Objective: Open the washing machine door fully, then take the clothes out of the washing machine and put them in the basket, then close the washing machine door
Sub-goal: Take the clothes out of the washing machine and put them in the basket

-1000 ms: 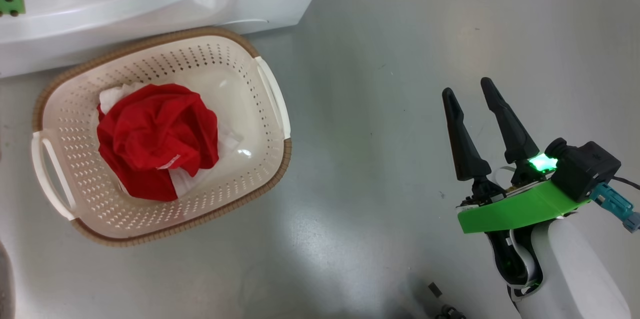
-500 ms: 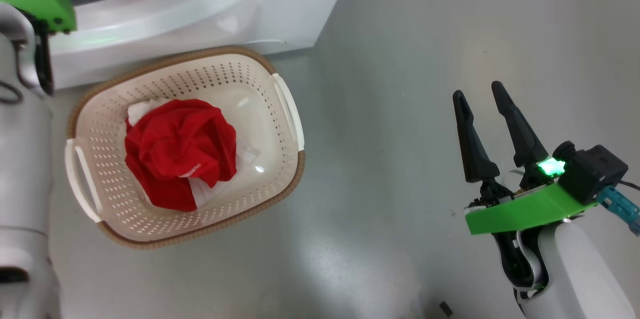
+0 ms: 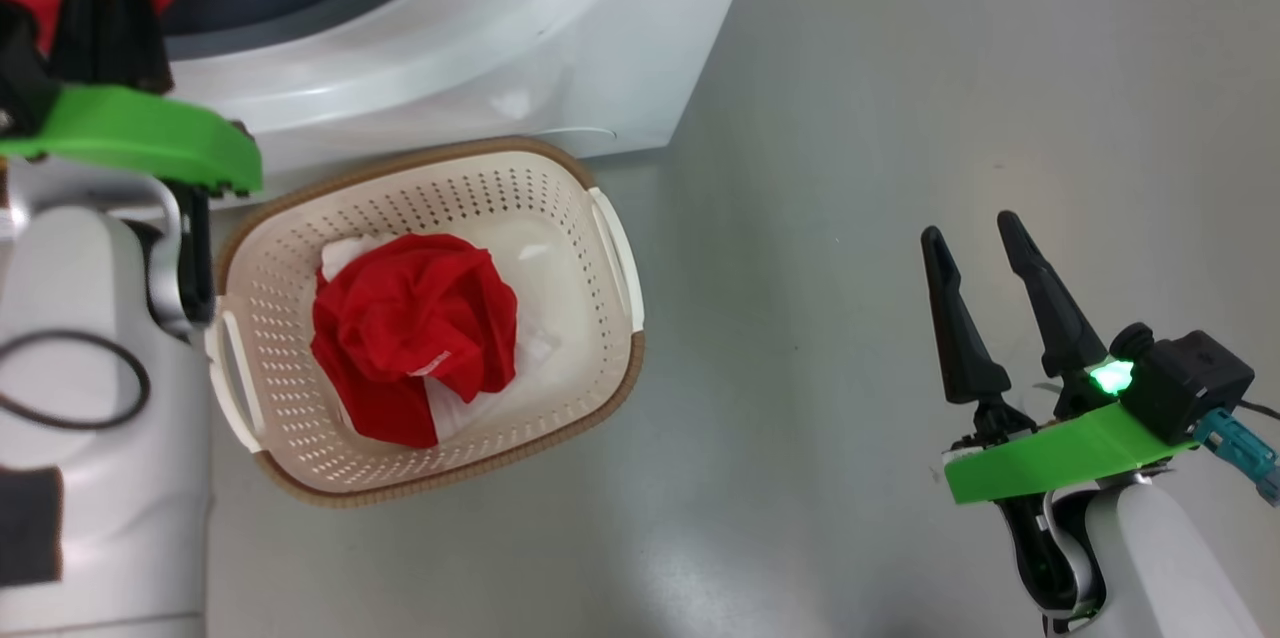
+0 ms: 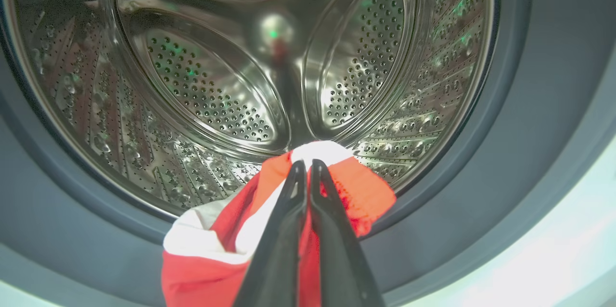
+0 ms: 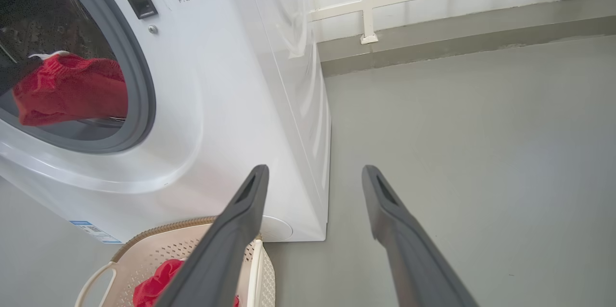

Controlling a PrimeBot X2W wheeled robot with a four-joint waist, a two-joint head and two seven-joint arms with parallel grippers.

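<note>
Since a second ago the head camera has swung, so the whole picture has slid. The left forearm (image 3: 100, 418) with its green bracket has come into the head view at the left edge.

Left gripper (image 4: 304, 165): fingers pressed together, pinching a red garment (image 4: 358, 189) with white trim at the mouth of the washing machine (image 3: 520, 38), in front of the lower lip of the drum (image 4: 207, 90). Whether the cloth touches the grey rubber ring (image 4: 481, 191) cannot be told. The garment's lower part is cut off by the bottom edge of the left wrist view. In the head view the fingertips are cut off at the top edge.

Right gripper (image 3: 968, 226): fingers spread, nothing between them, over bare floor (image 3: 850, 118), well apart from the basket (image 3: 590, 318).

The basket stands on the floor just in front of the machine; contact cannot be judged. A red bundle (image 3: 410, 328) with white parts lies inside. The basket's left handle is partly hidden behind the left forearm. In the right wrist view the basket is cut off at the bottom edge and partly covered by a finger.
</note>
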